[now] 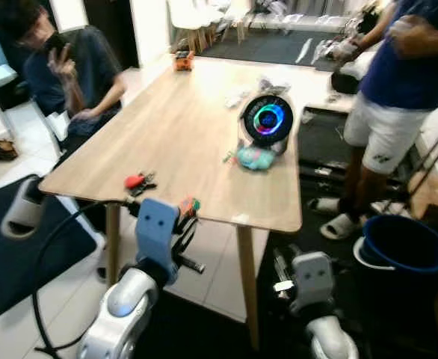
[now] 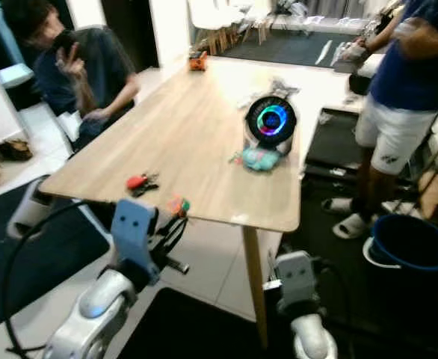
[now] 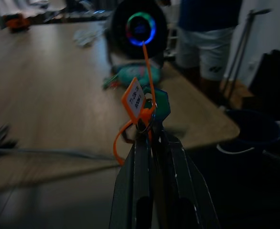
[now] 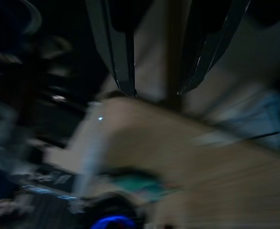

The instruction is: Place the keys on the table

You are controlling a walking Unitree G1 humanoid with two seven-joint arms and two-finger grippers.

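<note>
My left gripper is pinched shut on the keys, which stick out past my fingertips with an orange tag (its strap loops below). They hang just off the near edge of the table; bare wood lies straight ahead, farther in. My left arm is the nearer one. My right gripper hangs low, fingers apart, holding nothing.

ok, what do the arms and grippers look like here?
Both arms are silver with rounded shells. The left wrist block is light blue; a black cable loops off that arm. The right wrist block is grey. Each gripper has two long, flat black fingers.
</note>
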